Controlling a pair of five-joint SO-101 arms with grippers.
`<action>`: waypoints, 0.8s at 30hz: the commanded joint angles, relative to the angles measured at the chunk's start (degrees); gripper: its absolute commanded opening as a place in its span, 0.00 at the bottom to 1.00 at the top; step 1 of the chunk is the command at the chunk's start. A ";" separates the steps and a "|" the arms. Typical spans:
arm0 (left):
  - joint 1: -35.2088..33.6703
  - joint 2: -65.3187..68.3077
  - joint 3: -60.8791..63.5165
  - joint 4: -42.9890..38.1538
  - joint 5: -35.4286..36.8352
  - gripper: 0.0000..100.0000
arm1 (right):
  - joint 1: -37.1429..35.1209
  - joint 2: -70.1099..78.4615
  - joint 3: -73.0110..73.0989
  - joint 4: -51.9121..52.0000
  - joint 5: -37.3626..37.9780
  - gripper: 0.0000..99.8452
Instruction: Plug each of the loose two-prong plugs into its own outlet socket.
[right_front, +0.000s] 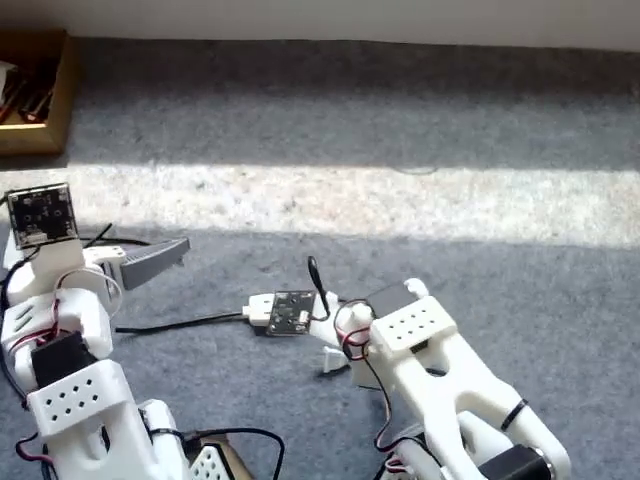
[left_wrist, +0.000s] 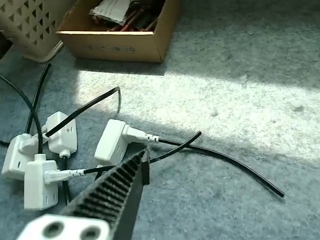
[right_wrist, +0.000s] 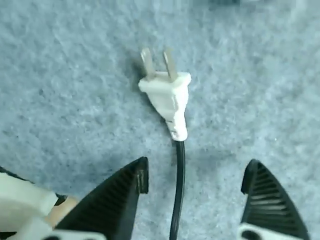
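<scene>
A loose white two-prong plug (right_wrist: 167, 97) lies flat on the grey carpet, prongs pointing away from my right gripper (right_wrist: 196, 175). That gripper is open, and its black cord (right_wrist: 178, 190) runs back between the two fingers without touching them. In the high view the right arm (right_front: 410, 335) is bent low over the carpet's middle. Several white outlet sockets (left_wrist: 112, 142) lie clustered in the left wrist view, three of them with a white plug (left_wrist: 136, 134) pushed in. My left gripper (left_wrist: 142, 160) is open, empty, above and beside that cluster.
A cardboard box (left_wrist: 125, 35) of odds and ends and a pale lattice basket (left_wrist: 25, 20) stand beyond the sockets. Black cords (left_wrist: 225, 160) trail across the carpet. A sunlit band (right_front: 400, 200) crosses the floor behind both arms.
</scene>
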 joint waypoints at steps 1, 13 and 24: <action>-6.46 -0.57 2.68 -7.38 -0.62 0.67 | -0.40 -0.92 3.74 -4.44 1.14 0.30; -9.36 -0.40 12.79 -13.71 -0.53 0.67 | -0.48 -0.92 3.91 -6.73 5.27 0.30; -9.45 -0.48 13.05 -13.45 -0.53 0.67 | -5.32 -0.22 1.54 -14.02 -5.63 0.11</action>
